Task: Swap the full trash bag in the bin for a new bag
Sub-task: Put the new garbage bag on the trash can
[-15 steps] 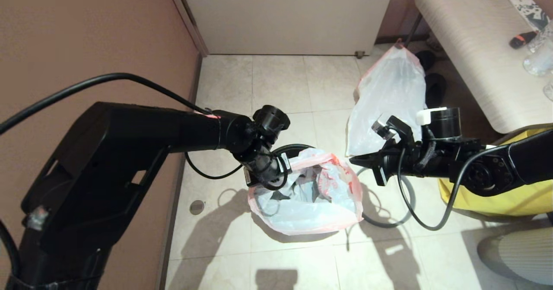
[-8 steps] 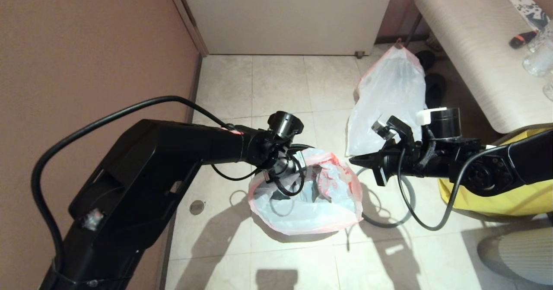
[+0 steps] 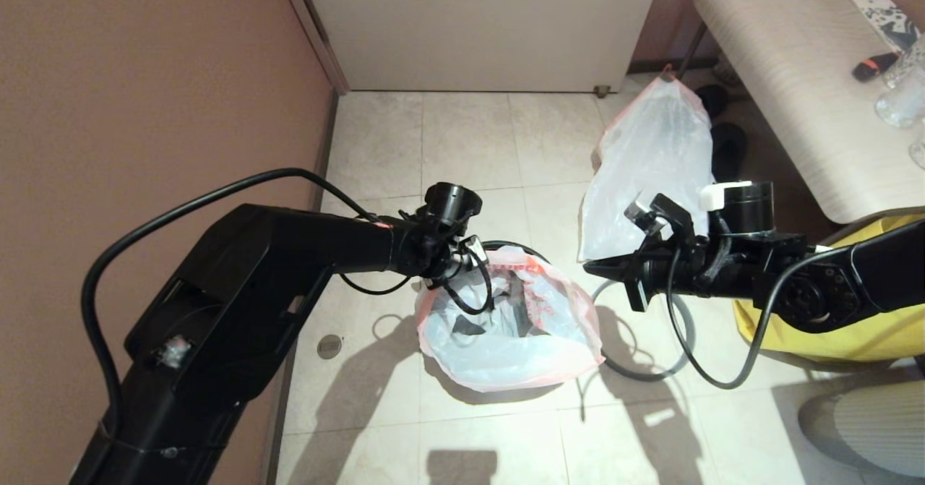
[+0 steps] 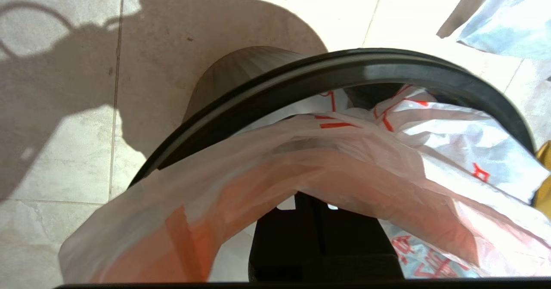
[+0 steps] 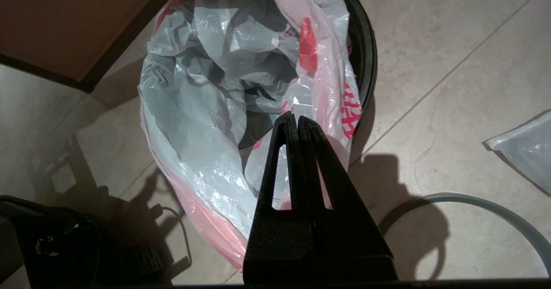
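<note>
1. Beige tiled floor (image 3: 462,145), brown wall on the left, pale door at the back.
2. Bin (image 4: 344,71) stands mid-floor; new bag (image 3: 506,340) is draped in and over its mouth, orange-red hem inside the bare rim at the back.
3. Left gripper (image 4: 316,220) at the bin's near-wall edge, jaws closed, hem film lying over them; actual pinch unclear.
4. Right gripper (image 5: 292,123) closed on nothing, tips just over the bag's opposite edge.
5. Full trash bag (image 3: 654,160) rests by the bench (image 3: 788,73); grey ring (image 3: 647,340) lies on the floor beside the bin.
</note>
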{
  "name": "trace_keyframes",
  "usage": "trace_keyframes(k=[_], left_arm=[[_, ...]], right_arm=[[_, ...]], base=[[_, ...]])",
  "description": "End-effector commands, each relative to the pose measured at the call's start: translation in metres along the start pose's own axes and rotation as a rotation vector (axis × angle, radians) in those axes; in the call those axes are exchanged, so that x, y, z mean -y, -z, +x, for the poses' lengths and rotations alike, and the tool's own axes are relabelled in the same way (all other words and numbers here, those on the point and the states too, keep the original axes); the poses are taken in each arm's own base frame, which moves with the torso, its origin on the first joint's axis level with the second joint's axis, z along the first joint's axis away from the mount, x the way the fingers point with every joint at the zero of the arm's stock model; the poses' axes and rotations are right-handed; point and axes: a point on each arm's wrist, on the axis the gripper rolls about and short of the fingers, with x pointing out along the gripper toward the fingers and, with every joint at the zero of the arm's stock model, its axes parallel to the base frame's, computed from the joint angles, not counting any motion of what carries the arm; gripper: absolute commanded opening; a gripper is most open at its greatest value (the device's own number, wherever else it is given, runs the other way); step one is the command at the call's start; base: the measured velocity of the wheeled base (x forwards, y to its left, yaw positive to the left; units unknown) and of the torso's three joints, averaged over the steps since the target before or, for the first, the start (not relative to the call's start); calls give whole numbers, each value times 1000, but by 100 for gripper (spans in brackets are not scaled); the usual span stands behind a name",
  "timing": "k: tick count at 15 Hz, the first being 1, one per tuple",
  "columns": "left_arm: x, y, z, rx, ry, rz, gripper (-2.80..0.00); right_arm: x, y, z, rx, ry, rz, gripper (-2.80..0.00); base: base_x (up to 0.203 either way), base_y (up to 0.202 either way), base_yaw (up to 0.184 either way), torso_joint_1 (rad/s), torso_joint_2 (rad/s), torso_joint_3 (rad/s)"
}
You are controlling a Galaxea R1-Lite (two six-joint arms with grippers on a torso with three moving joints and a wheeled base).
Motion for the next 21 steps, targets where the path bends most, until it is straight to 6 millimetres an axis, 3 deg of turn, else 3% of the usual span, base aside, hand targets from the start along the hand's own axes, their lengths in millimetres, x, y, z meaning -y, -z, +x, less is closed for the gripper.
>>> trace_keyframes(k=[1, 6, 11, 18, 21], left_arm=[[3, -8, -11, 20, 14, -12, -280], [1, -17, -21, 36, 16, -23, -280], [-4, -22, -20, 42, 9, -33, -280], [-16, -31, -18, 51, -13, -49, -280], [-17, -32, -18, 54, -15, -50, -280]], right_arm=[[-3, 4, 2, -5, -25, -8, -280], [-3, 34, 27, -74, -59, 1, -280], [-11, 60, 38, -157, -76, -135, -280], [-31, 66, 48, -189, -121, -159, -280], [-40, 55, 41, -168, -134, -177, -280]], base=[[0, 0, 0, 0, 0, 0], [0, 0, 0, 0, 0, 0], [0, 0, 0, 0, 0, 0], [0, 0, 0, 0, 0, 0], [0, 0, 0, 0, 0, 0]])
